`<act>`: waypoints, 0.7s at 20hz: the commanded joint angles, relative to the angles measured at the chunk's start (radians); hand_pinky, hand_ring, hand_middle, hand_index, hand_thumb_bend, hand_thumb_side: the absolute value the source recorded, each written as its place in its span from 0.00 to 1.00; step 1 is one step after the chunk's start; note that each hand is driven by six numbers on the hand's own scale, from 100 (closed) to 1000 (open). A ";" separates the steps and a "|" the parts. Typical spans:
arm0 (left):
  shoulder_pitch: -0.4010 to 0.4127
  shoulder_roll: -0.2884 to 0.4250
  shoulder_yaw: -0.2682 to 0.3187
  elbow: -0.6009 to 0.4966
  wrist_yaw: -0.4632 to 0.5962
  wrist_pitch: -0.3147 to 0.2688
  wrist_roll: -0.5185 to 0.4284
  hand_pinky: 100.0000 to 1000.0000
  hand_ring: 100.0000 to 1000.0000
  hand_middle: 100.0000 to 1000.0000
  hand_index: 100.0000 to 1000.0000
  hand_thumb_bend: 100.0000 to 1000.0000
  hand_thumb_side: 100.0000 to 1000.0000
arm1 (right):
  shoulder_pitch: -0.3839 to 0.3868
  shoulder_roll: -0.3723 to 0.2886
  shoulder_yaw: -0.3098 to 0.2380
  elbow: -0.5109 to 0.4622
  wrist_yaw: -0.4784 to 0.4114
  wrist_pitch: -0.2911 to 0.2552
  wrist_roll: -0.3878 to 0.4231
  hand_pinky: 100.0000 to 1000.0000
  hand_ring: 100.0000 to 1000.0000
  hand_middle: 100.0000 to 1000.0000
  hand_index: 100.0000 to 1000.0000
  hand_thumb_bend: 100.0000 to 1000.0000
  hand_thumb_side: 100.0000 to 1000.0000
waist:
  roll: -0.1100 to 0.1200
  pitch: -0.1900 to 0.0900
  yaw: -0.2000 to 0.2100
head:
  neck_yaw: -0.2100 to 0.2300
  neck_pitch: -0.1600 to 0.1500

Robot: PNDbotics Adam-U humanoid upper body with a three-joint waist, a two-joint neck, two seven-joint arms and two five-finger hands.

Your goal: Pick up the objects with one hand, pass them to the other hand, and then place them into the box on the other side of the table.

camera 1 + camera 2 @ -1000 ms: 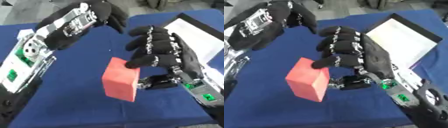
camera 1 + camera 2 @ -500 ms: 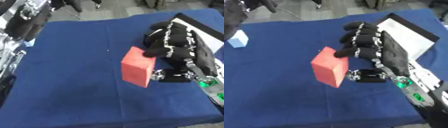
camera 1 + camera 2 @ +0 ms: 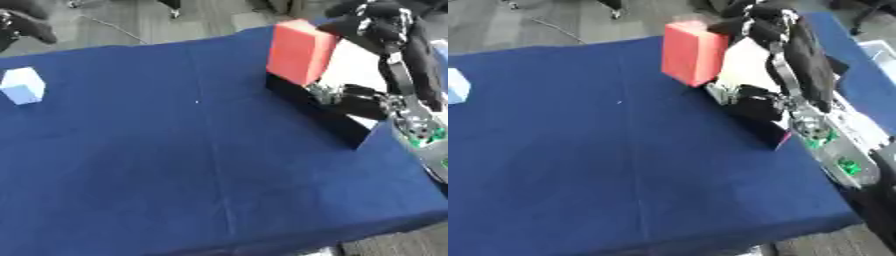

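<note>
Your right hand (image 3: 776, 30) is holding the red block (image 3: 300, 52) up in the air at the right side of the tabletop (image 3: 175, 165), with its fingers (image 3: 372, 17) curling over the block's top right edge and the thumb closing in from below, so the hand is gripping the block. The block is sitting tilted, clear of the blue cloth, and it is hanging just over the near left corner of the box (image 3: 325, 116), a black-walled box with a white inside that is lying on the tabletop's right part; part of the block is overlapping the box's white floor in both views. You are not yet resting the block on anything. Your left hand (image 3: 19, 24) is showing only at the upper left corner of the left eye view, as a dark shape beyond the tabletop's far edge, and you cannot tell from here how its fingers are standing. 1 other thing is lying on the cloth: a pale blue cube (image 3: 23, 86), near the left edge and well apart from the red block and the box.
</note>
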 commanded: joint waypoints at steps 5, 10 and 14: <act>0.031 -0.047 0.039 -0.019 -0.051 -0.056 0.021 0.77 0.53 0.59 0.72 0.00 0.72 | -0.116 -0.030 -0.061 0.376 -0.110 0.058 0.149 0.75 0.70 0.37 0.55 0.00 0.00 | 0.007 -0.026 0.039 | -0.100 -0.003; 0.060 -0.059 0.053 -0.019 -0.065 -0.059 0.034 0.77 0.53 0.59 0.72 0.00 0.72 | -0.139 -0.046 -0.114 0.611 -0.084 0.149 0.086 0.75 0.72 0.40 0.64 0.00 0.00 | 0.004 -0.031 0.055 | -0.145 -0.003; 0.067 -0.062 0.050 -0.019 -0.069 -0.052 0.027 0.77 0.53 0.59 0.73 0.00 0.73 | -0.134 -0.076 -0.129 0.713 -0.054 0.188 0.144 0.82 0.82 0.57 0.89 0.00 0.11 | -0.005 -0.035 0.060 | -0.156 -0.003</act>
